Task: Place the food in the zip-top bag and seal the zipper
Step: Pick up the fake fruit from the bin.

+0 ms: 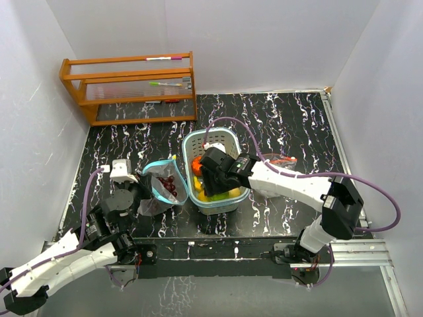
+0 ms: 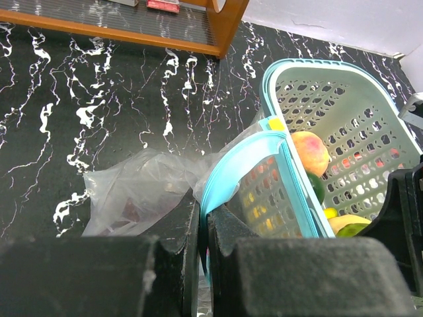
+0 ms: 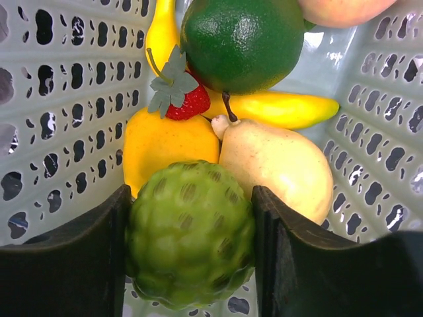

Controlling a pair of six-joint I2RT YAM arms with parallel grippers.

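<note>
The zip-top bag (image 1: 165,183) lies left of the basket, mouth held up, dark red pieces inside. My left gripper (image 2: 203,218) is shut on the bag's blue zipper rim (image 2: 231,172). The food lies in the pale teal basket (image 3: 66,99): a bumpy green fruit (image 3: 190,244), a pear (image 3: 284,165), a yellow fruit (image 3: 165,142), a strawberry (image 3: 188,102), a banana (image 3: 284,109) and a dark green round fruit (image 3: 241,39). My right gripper (image 3: 190,198) reaches down into the basket (image 1: 210,139). Its two fingers press the bumpy green fruit from both sides.
A wooden rack (image 1: 129,89) with pens stands at the back left. A second clear bag (image 1: 281,160) lies right of the basket, behind the right arm. White walls close off the black marbled table (image 1: 277,119) on three sides.
</note>
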